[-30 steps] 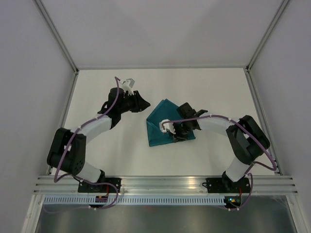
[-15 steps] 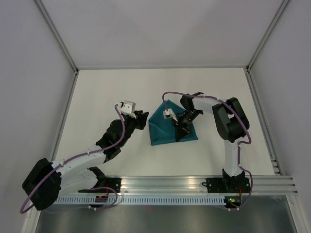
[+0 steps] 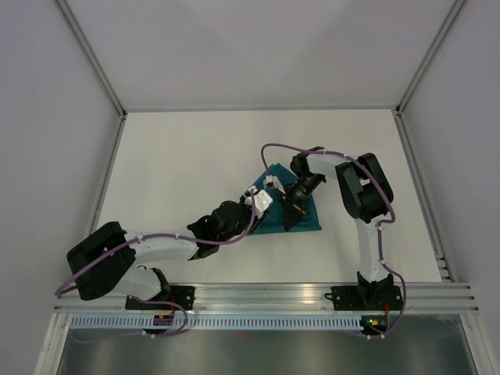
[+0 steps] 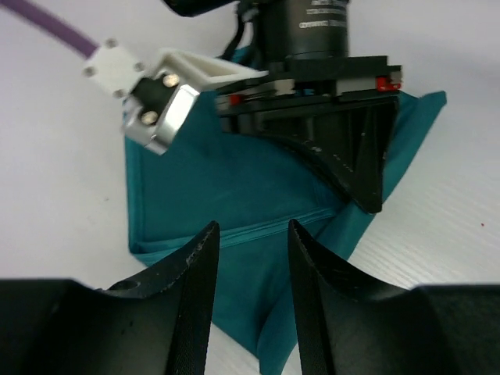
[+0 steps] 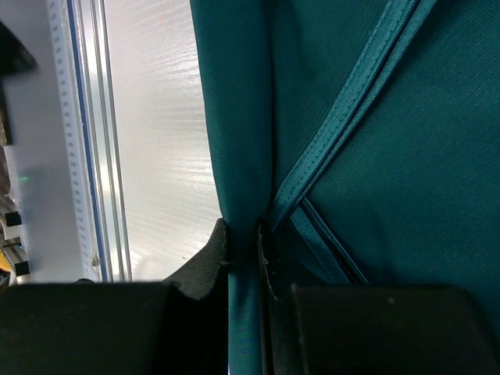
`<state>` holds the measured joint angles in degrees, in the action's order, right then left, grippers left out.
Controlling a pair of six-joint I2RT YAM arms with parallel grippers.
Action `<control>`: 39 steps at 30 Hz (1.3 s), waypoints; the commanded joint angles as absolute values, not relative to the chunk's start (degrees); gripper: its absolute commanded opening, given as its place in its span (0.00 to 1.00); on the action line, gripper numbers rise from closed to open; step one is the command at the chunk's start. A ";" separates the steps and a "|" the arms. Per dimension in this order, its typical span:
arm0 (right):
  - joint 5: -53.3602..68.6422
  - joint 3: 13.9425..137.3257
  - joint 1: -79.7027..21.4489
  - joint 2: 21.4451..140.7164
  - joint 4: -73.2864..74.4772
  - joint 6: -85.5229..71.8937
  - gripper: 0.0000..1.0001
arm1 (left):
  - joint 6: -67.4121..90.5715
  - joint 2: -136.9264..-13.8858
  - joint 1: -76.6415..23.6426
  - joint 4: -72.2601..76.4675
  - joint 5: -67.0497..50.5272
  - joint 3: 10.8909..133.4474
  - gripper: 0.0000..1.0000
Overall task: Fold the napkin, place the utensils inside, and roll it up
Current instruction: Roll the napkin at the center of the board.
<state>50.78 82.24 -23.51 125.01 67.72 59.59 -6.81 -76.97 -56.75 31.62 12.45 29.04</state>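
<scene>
Update: over the last second the left arm swung in from the left side of the surface and came low across the near-left corner area, so the left claw ended up at the napkin's left-hand corner. It was released: fingers apart, cloth edge showing through the gap below them, nothing pinched as far as I could see

Meanwhile the right claw was clenched on a raised fold of the napkin, with teal cloth squeezed between its two pads in the wrist view. Roughly the same grip spot as a second before, but the right arm had reared its elbow up, so the claw came at the cloth from the far side instead of reaching in flat from the right

Napkin sat about mid-surface, a bit toward the near edge, already folded over at least once: a hemmed edge ran across the top layer. It looked nudged slightly toward the right edge versus a second earlier

Knife: not visible in any view, couldn't tell where it was

My read: still the folding stage. Right held the fold, left was lining up a grab at the free corner, so a two-claw fold looked likely next. Risk: thin slick cloth slipping out of the right pinch if the left pulled
</scene>
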 commanded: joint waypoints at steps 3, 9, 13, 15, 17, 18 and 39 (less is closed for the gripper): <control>45.44 81.74 -23.47 127.70 63.46 59.50 0.01 | -13.27 -84.54 -57.48 24.27 -3.86 38.40 0.47; 45.18 82.18 -23.47 128.05 63.02 58.62 0.01 | -15.20 -92.80 -59.24 20.30 -7.47 42.89 0.47; 45.09 82.35 -23.47 128.32 62.93 58.27 0.01 | -15.91 -95.71 -60.38 18.98 -8.61 43.86 0.47; 45.09 82.53 -23.47 128.41 62.93 57.92 0.01 | -16.35 -96.94 -60.56 19.51 -8.09 43.51 0.47; 45.09 82.70 -23.47 128.67 62.93 57.75 0.01 | -16.70 -97.73 -60.56 19.95 -7.39 43.07 0.47; 45.09 82.88 -23.55 128.76 63.02 57.66 0.01 | -16.79 -98.34 -60.64 20.21 -6.95 43.07 0.47; 44.65 83.93 -23.38 129.90 63.28 56.78 0.00 | -24.52 -100.11 -61.96 21.98 2.91 42.45 0.48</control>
